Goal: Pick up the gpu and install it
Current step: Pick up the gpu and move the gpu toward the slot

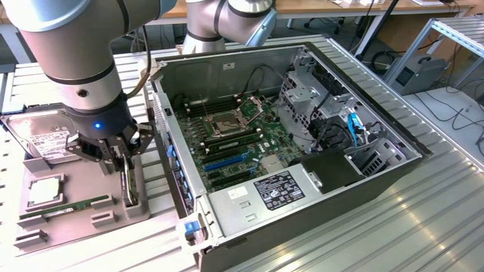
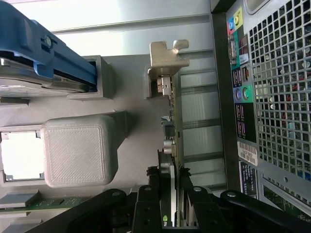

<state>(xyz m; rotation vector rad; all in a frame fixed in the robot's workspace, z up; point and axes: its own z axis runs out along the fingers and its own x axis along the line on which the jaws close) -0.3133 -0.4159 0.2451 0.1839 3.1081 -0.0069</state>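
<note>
The gpu (image 1: 131, 184) stands on edge in a slot of the grey holder tray (image 1: 83, 170), at the exterior view's left, just outside the open computer case (image 1: 302, 187). My gripper (image 1: 127, 165) hangs straight down over it, and its black fingers close on the card from both sides. In the wrist view the gpu (image 2: 171, 141) runs as a thin edge away from my gripper (image 2: 171, 208), with its silver bracket (image 2: 165, 60) at the far end. The fingers (image 2: 148, 206) press against the card's faces. The card still sits in the tray slot.
The case lies open with the motherboard (image 1: 234, 141) and blue slots (image 1: 223, 163) facing up. On the tray sit a hard drive (image 1: 42, 139), a CPU (image 1: 45, 190) and a green RAM stick (image 1: 64, 207). The case's rear panel (image 2: 272, 97) is close beside the card.
</note>
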